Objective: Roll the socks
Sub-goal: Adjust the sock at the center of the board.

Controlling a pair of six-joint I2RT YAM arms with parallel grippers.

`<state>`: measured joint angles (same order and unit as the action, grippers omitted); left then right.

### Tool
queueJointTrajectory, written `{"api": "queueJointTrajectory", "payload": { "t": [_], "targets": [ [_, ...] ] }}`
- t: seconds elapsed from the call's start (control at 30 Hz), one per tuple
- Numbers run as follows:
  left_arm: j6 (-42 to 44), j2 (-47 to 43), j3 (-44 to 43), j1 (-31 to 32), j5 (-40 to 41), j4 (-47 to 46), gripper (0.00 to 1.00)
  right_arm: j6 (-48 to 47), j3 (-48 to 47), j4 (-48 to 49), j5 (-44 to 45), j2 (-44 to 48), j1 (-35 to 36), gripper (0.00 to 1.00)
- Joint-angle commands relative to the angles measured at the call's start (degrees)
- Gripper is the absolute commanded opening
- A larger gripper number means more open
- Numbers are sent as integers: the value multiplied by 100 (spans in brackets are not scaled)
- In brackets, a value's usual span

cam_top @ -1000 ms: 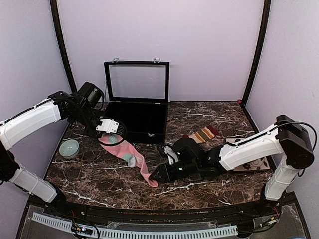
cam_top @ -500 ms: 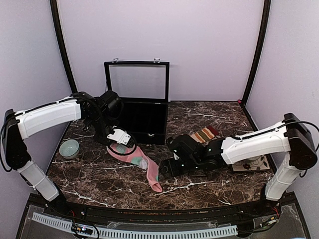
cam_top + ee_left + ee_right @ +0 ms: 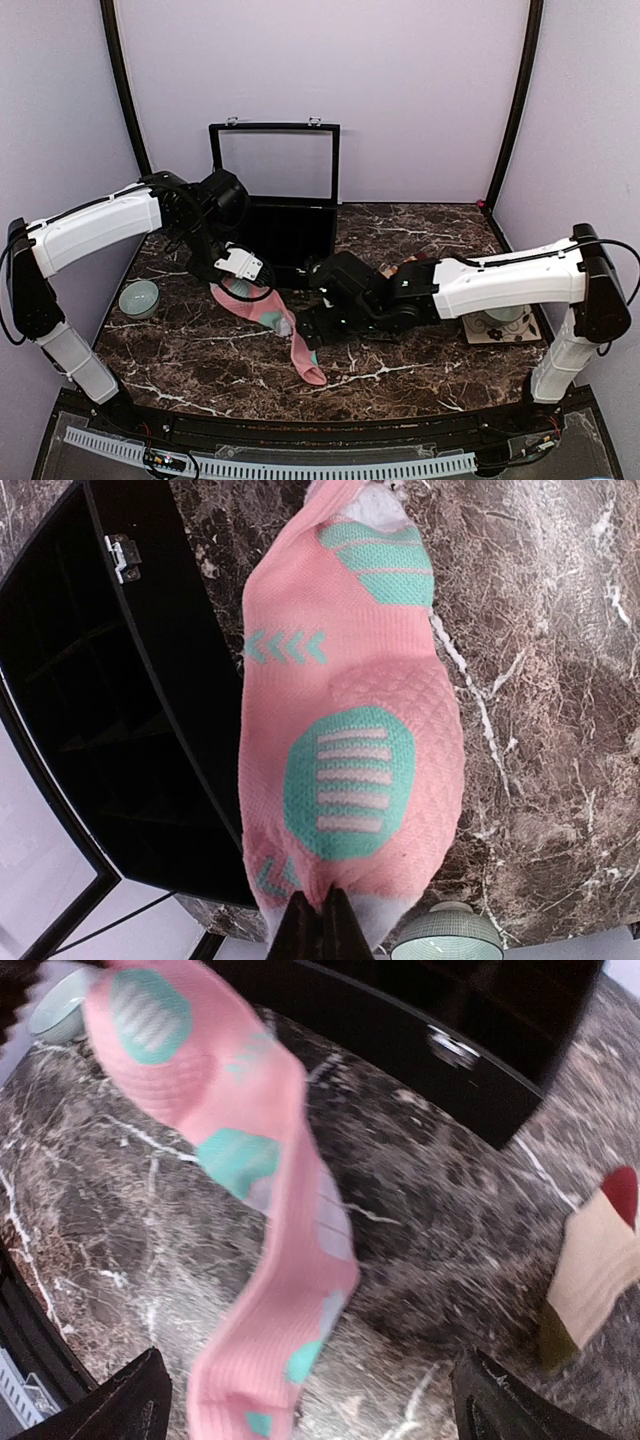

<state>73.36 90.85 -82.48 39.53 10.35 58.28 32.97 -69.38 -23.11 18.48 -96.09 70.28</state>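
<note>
Pink sock [image 3: 272,322] stretched out, unrolled, cuff end nearest on table. Right gripper [image 3: 320,1400] just beside it, jaws spread wide, empty. Left gripper [image 3: 320,920] pinches sock's far end. Tan sock [image 3: 590,1260] beyond, flat. No roll begun; both socks left.

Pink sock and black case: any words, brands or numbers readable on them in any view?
No text anywhere.
The pink sock shows only mint chevrons and striped patches, no letters.
The black case shows a plain metal latch, no label.
</note>
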Motion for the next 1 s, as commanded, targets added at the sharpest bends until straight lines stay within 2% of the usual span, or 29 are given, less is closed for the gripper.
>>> {"api": "queueJointTrajectory", "payload": {
  "t": [0.0,0.17,0.33,0.6,0.73,0.77,0.87,0.93,0.97],
  "targets": [
    [-325,-53,-255,29,-136,581,0,-270,-948,-148,501,-956,619,99],
    [-441,-136,-124,29,-200,647,0,-343,-1547,-570,833,-1864,970,97],
    [-533,-223,-56,29,-277,772,0,-81,-1189,-611,1084,-1928,970,85],
    [-589,-335,-83,31,-268,1053,0,167,-328,-82,842,-1267,785,36],
    [-597,-410,-131,29,-198,1056,0,107,69,562,27,-886,646,19],
    [-581,-444,-170,29,-166,1019,0,55,173,793,-362,-796,608,17],
    [-429,-539,-277,47,33,839,0,234,298,1427,-1900,-632,281,1],
    [-214,-646,-179,136,443,410,0,562,544,1925,-3070,-643,-43,0],
    [-29,-716,-77,181,578,83,0,709,637,2063,-3187,-622,-121,2]
  ]
}}
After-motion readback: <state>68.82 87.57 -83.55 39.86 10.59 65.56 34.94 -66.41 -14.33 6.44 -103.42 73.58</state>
